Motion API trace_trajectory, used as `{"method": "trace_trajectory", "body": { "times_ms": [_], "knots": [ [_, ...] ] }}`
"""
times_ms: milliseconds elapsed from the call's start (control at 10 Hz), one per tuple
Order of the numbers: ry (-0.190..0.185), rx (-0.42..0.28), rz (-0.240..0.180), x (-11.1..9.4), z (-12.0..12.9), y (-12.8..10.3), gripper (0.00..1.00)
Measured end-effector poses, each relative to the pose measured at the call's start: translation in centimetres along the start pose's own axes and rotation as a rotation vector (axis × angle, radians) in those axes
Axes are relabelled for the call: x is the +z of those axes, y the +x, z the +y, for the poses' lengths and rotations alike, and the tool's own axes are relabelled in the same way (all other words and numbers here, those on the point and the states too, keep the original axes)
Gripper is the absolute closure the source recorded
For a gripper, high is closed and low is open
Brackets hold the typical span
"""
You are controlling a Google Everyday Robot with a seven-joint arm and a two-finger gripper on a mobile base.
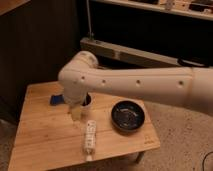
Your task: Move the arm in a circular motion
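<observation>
Camera view: the arm [135,85], judged heavy and rigid, stretches from the right over the wooden table [40,145], its gripper [76,114] over the table, how high and whether open or closed impossible to tell; the circling calls for taking hold of nothing.

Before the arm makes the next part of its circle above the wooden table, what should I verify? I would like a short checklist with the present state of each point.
1. Gripper height over the table: cannot tell; it hangs between the dark cup and the white bottle.
2. The arm clear of the dark cup: cannot tell; the arm hides part of it.
3. White bottle out of the sweep: probably ok; it lies below the gripper in the picture.
4. Black bowl apart from the gripper: ok; it stands upright, off to one side.
5. Blue object clear: cannot tell; the arm hides part of it.
</observation>
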Motion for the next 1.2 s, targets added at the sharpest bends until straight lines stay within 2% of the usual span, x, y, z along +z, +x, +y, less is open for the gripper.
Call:
{"method": "trace_trajectory", "body": {
  "times_ms": [300, 500, 600, 800, 1000, 1100, 1200],
  "knots": [
    [-0.011, -0.163, -0.033, 2.3, -5.4, -4.1, 0.2],
    [0.005, -0.24, -0.036, 3.0, -9.8, -6.0, 0.2],
    [0.024, -0.266, -0.031, 2.9, -12.8, -6.3, 0.2],
    [0.058, -0.257, -0.011, 2.4, -16.9, -4.8, 0.2],
    [0.103, -0.2, 0.018, 1.0, -21.0, -0.7, 0.2],
    [0.119, -0.174, 0.029, 0.4, -22.0, 1.1, 0.2],
    [0.139, -0.127, 0.045, -0.6, -23.0, 4.1, 0.2]
  ]
}}
